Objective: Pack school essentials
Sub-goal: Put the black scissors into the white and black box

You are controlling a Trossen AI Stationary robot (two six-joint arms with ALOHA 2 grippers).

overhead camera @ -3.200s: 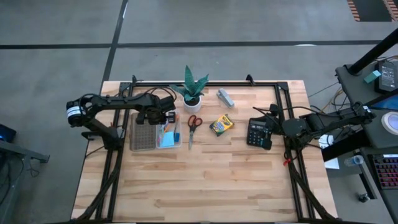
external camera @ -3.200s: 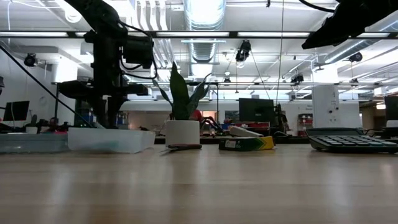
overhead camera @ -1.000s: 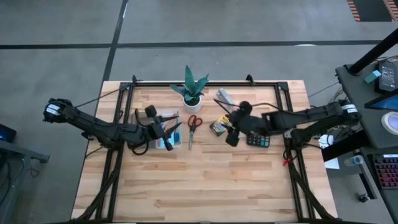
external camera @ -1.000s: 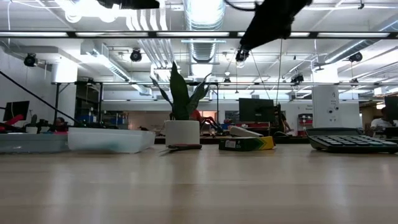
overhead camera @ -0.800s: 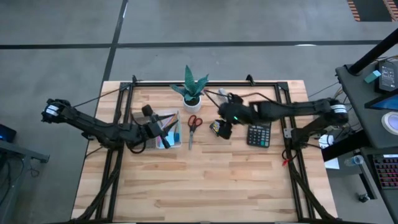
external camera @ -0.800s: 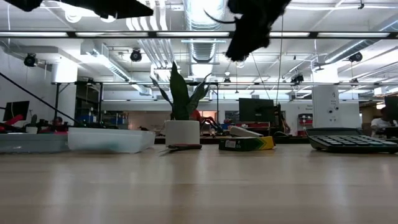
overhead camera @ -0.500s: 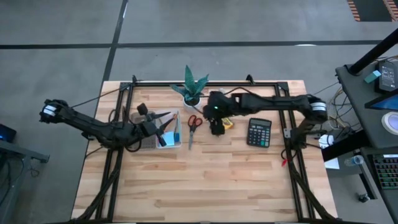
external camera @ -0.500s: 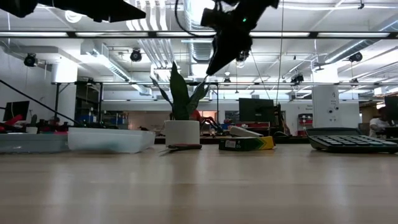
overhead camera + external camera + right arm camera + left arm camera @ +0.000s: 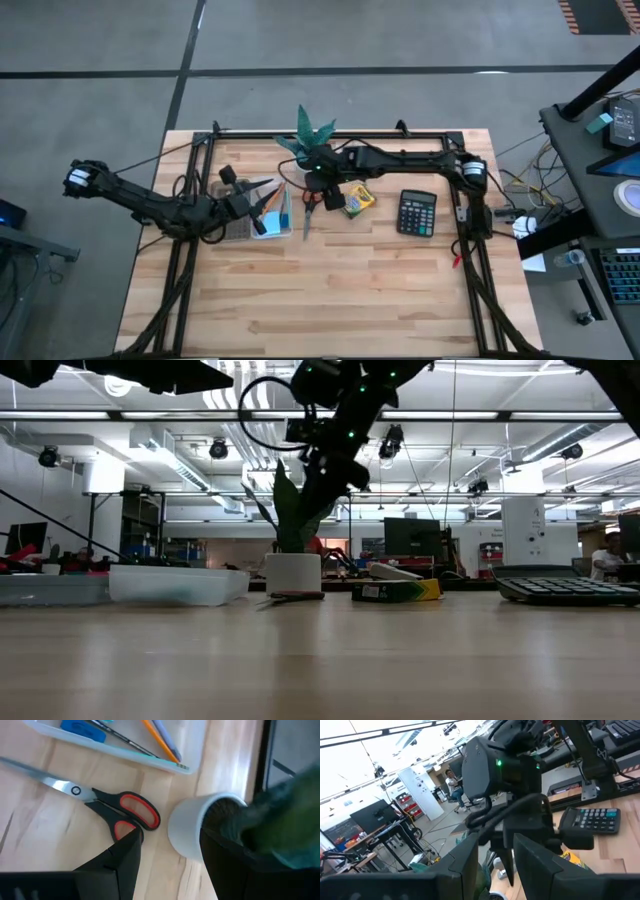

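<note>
Red-handled scissors (image 9: 309, 205) lie flat on the table between a clear tray (image 9: 232, 231) and a yellow-green crayon box (image 9: 355, 200). The tray holds pencils (image 9: 160, 740), a blue eraser (image 9: 82, 731) and a light-blue notepad (image 9: 268, 226). My right gripper (image 9: 322, 194) hangs open above the scissors' handles (image 9: 131, 816), close beside the plant's white pot (image 9: 200, 830). It touches nothing. My left gripper (image 9: 266, 188) hovers open over the tray, pointing level, with nothing between its fingers (image 9: 470, 865).
The potted plant (image 9: 312, 140) stands at the far edge, right behind the scissors. A black calculator (image 9: 416, 213) lies to the right of the crayon box. The near half of the wooden table (image 9: 330, 290) is bare board.
My right gripper has swept from above the calculator toward the table's left, past the crayon box, to above the scissors' handles. It has rolled and sunk a little on the way. My left gripper has risen well up from the tray, then kept still.
</note>
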